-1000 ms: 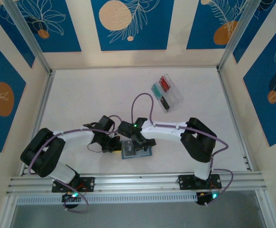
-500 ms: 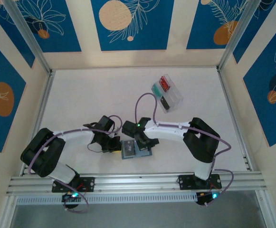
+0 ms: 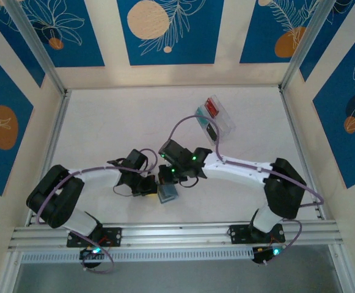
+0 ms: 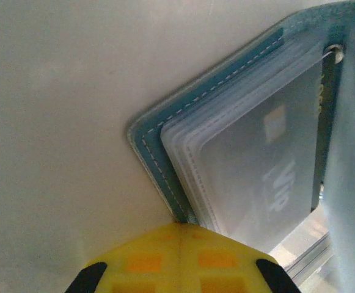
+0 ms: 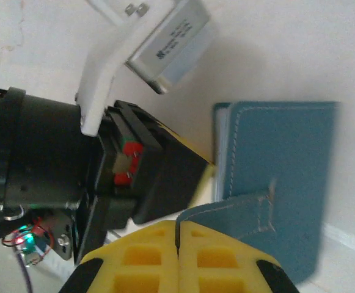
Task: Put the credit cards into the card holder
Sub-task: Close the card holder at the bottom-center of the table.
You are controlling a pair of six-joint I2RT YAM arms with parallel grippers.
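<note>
- The blue-grey, soft, square folding card holder [image 5: 281, 152] lies on the white worktop [image 4: 55, 122] near its front edge, between the two arms. Its cover seems partly folded over.
- The left gripper [image 4: 181, 241] has its yellow jaws fully closed, the tips meeting one corner of the card holder's lower cover. It looks more like pressing down than pinching, though I cannot tell for certain.
- The right gripper [image 5: 177, 241] is also closed. The stitched snap strap [image 5: 238, 210] comes out from between its tips, so it appears to hold the card holder by that strap.
- A pale credit card [image 4: 269, 177] with lettering sits inside the clear sleeves [image 4: 183, 146].
- Coloured pieces, probably more cards, lie in the clear plastic compartmented tray [image 3: 229, 127], well apart at the far right.
- The step in hand looks like swinging the cover about its fold. I cannot tell whether this is to shut it or open it.
- To do it well:
  - Carry the strap in an arc around the fold, not in a straight pull.
  - Bear down on the corner with the left tips so the holder cannot slide.
  - Go slowly, because the thin strap could slip free and the sleeves could fan out or catch.
</note>
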